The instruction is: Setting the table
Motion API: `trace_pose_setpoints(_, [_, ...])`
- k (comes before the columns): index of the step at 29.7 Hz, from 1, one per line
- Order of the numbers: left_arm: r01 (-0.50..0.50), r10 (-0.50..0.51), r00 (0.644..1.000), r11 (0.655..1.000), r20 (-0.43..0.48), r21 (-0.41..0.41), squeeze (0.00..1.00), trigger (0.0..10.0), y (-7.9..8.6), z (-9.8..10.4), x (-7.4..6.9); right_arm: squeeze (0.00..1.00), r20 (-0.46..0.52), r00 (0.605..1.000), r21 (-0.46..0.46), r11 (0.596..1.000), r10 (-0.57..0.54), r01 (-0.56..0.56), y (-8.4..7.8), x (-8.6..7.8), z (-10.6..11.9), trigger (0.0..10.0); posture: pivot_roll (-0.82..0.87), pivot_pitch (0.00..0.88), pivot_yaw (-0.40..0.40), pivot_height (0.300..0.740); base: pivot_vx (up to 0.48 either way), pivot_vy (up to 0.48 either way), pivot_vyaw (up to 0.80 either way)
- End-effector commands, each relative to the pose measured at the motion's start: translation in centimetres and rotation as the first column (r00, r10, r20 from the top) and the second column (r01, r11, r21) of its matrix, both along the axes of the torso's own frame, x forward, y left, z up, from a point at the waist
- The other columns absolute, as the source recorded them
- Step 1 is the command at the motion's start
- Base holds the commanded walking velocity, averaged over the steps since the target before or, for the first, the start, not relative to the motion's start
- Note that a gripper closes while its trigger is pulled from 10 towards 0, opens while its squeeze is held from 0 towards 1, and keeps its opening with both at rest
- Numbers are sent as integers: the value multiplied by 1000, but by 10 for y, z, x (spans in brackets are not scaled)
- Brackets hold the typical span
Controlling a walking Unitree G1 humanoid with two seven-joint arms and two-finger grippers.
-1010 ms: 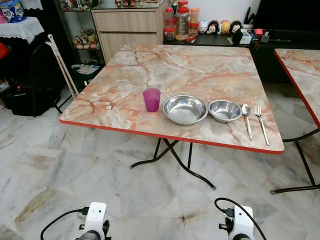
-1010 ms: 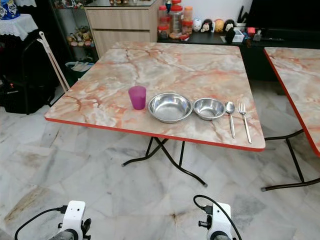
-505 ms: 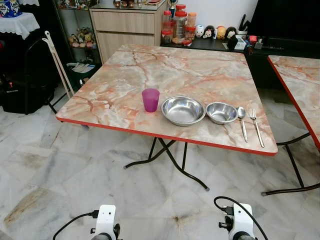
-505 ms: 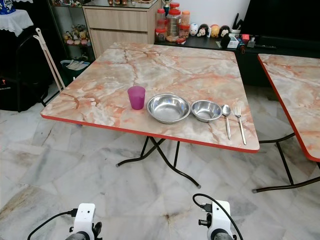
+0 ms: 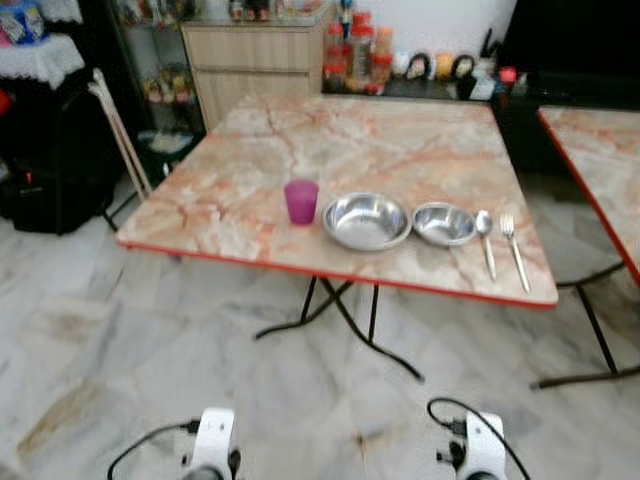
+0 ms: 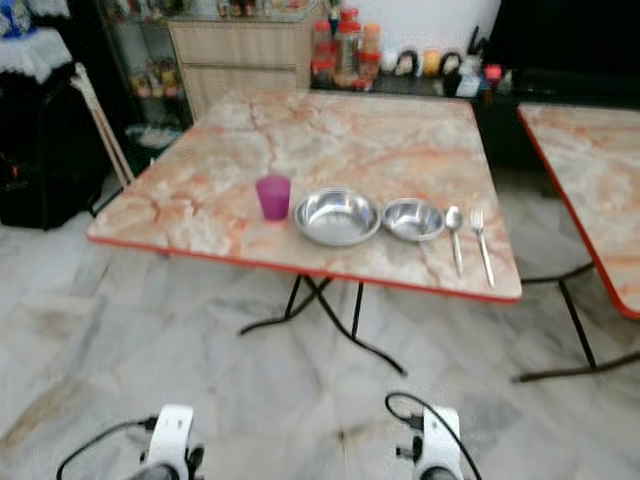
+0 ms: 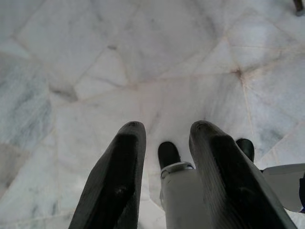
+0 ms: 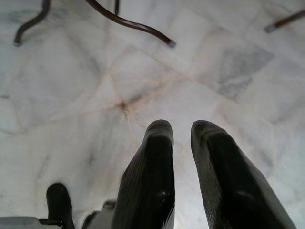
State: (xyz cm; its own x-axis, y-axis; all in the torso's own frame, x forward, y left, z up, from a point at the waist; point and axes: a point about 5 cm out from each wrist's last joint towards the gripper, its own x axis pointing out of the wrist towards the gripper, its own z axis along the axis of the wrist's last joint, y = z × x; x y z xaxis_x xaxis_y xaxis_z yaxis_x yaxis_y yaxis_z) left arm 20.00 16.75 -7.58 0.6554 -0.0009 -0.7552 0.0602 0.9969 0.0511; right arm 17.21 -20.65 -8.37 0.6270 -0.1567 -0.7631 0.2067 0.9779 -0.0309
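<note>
Place setting sits in a row along the near edge of the marble-pattern desk [image 5: 400, 150], red-trimmed, on folding black legs [image 5: 345, 320]. Landmark is the large steel bowl [image 5: 367, 220]: purple plastic cup [image 5: 301, 201] upright just to its left, apart from it; small steel bowl [image 5: 445, 223] just to its right, rims about touching; spoon [image 5: 486, 240] beyond the small bowl, then fork [image 5: 515, 248] beside the spoon, both lying handle toward the near desk edge. Frame is motion-blurred, fine detail is soft. Behind the large bowl, past the far desk edge: wooden cabinet [image 5: 255, 65] and a dark low shelf with jars [image 5: 355, 55] and small figurines [image 5: 440, 65]. Far left of it: black bag [image 5: 55, 160] on the floor and a white folded stand [image 5: 120, 130] leaning. To its right, a second desk [image 5: 600, 170] of the same pattern, partly in frame. Marble tile floor [image 5: 150, 370] all around. Both arms hang low, well short of the desk, white wrist housings at the bottom of the head view. Left end effector [image 7: 164, 138] points at the floor, fingers parted, holding nothing. Right end effector [image 8: 180, 133] also points at the floor near a desk leg foot, fingers with a narrow gap, nothing between them.
</note>
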Motion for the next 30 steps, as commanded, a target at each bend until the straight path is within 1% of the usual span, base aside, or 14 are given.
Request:
trace_pose_setpoints(1, [-1,2,1000,1000,-22,18,0,10000,4,-1,-2,0,18,1000,6,1000,-8,8,4,5,2,10000,-59,0,-3,740,0,0,0])
trace_pose_setpoints(8, [-12,13,1000,1000,-20,22,0,10000,7,-1,-1,0,23,1000,13,1000,-1,0,6,11,4,10000,-58,0,-3,740,0,0,0])
trace_pose_setpoints(10, [-17,17,1000,1000,-17,21,0,10000,7,0,0,0,28,999,28,1000,-14,13,7,12,4,10000,-55,0,-4,740,0,0,-656])
trace_pose_setpoints(13, [-19,20,1000,1000,-14,22,0,10000,8,0,1,0,24,1000,14,1000,-2,1,6,13,5,10000,-55,0,-5,740,0,0,-658])
trace_pose_setpoints(14, [-20,20,1000,1000,-12,21,0,10000,7,1,1,0,30,1000,16,1000,-2,2,7,13,5,10000,-53,0,-6,740,0,0,0])
trace_pose_setpoints(22, [-26,26,1000,999,-10,23,0,10000,9,1,2,0,29,1000,18,1000,-6,5,8,13,5,10000,-47,0,-7,740,256,0,0])
trace_pose_setpoints(24, [-28,28,1000,999,-11,24,0,10000,10,1,2,0,17,1000,21,1000,-4,4,8,12,4,10000,-47,0,-6,740,281,0,0])
trace_pose_setpoints(27, [-29,29,1000,999,-12,25,0,10000,10,1,2,0,15,1000,29,1000,-8,8,9,12,3,10000,-47,0,-6,740,286,0,-654])
trace_pose_setpoints(30, [-30,30,999,999,-13,26,0,10000,11,1,2,0,30,1000,24,1000,-7,6,9,13,5,10000,-47,0,-4,740,292,0,0])
